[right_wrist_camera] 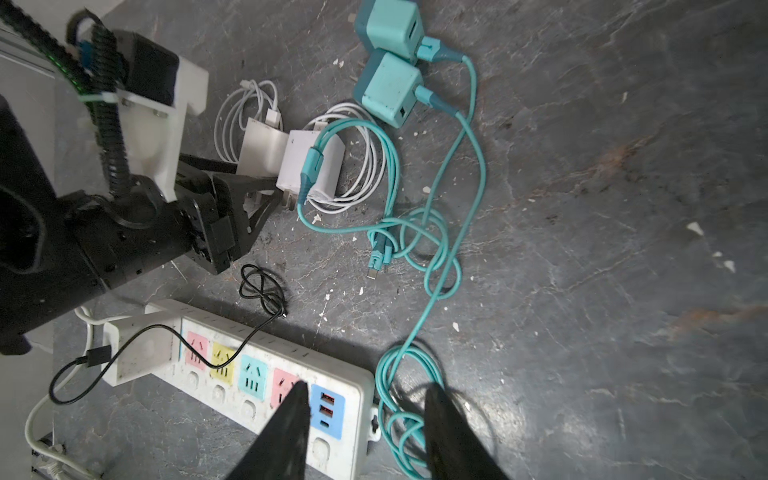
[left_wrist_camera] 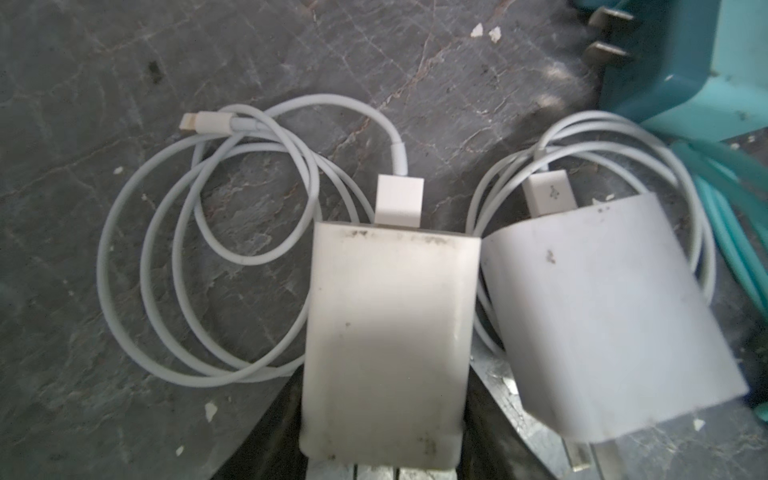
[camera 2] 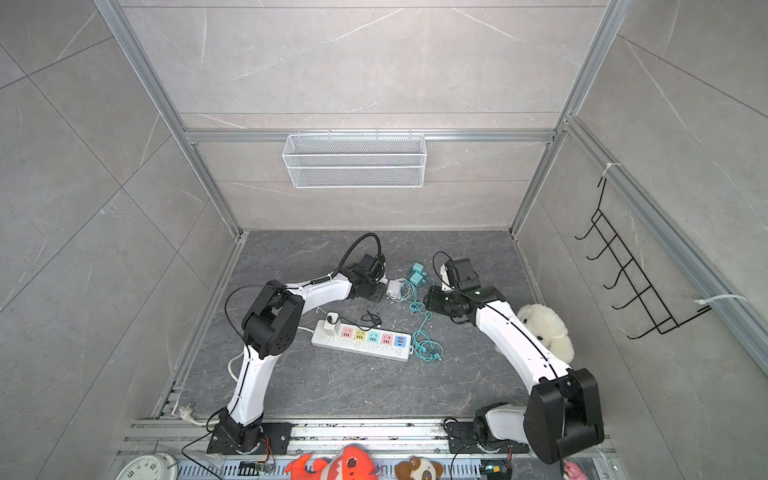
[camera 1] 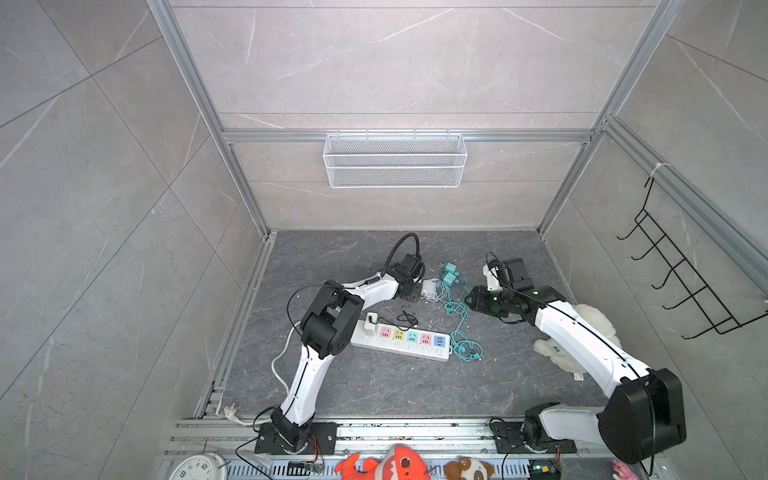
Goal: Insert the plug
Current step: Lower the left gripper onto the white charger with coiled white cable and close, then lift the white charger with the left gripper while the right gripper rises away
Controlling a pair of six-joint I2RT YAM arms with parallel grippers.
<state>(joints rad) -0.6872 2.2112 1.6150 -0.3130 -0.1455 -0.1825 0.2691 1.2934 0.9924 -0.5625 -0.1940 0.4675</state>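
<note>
The white rectangular charger plug [left_wrist_camera: 386, 332] lies flat on the dark grey marbled tabletop [camera 1: 374, 386], just beside a second white charger block [left_wrist_camera: 602, 311]. Its coiled white cable [left_wrist_camera: 166, 270] leaves from the end that points away from the left gripper [camera 1: 420, 289]. The prong end appears to face into that gripper, though the left wrist view is blurred there. The dark fingers [left_wrist_camera: 257, 440] flank the plug's two long sides; whether they press it cannot be told. The white power strip with coloured sockets [camera 1: 399, 349] lies near, on the robot-base side of the plug, with its long axis running across both top views. The right gripper [right_wrist_camera: 368, 386] hangs over the teal cables, jaws apart and holding nothing. The left arm is the nearer to the plug.
</note>
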